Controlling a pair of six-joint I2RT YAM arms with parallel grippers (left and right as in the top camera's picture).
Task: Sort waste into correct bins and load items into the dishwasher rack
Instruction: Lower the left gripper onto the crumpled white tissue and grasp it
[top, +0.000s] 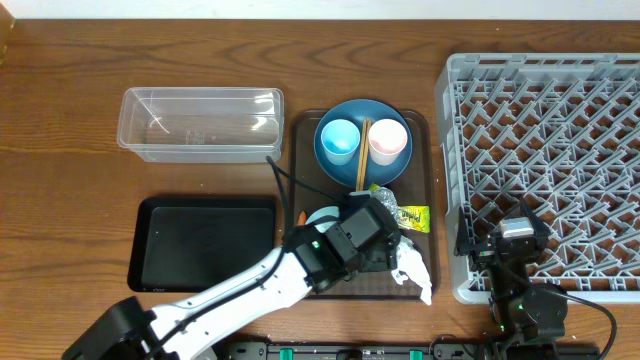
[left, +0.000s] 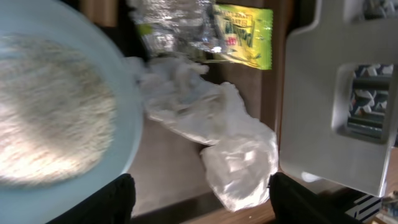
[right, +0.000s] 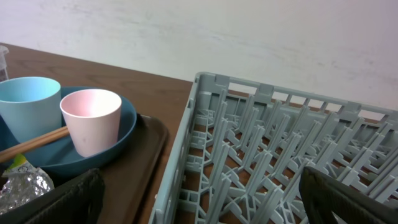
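Tissue (left: 211, 118) prob. under L pincer (left: 200, 200).

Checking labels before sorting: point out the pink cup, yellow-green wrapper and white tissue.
pink cup (right: 92, 124), right wrist view, outer wall.
yellow-green wrapper (left: 244, 34), left wrist view, printed face.
white tissue (left: 214, 121), left wrist view, crumpled middle.
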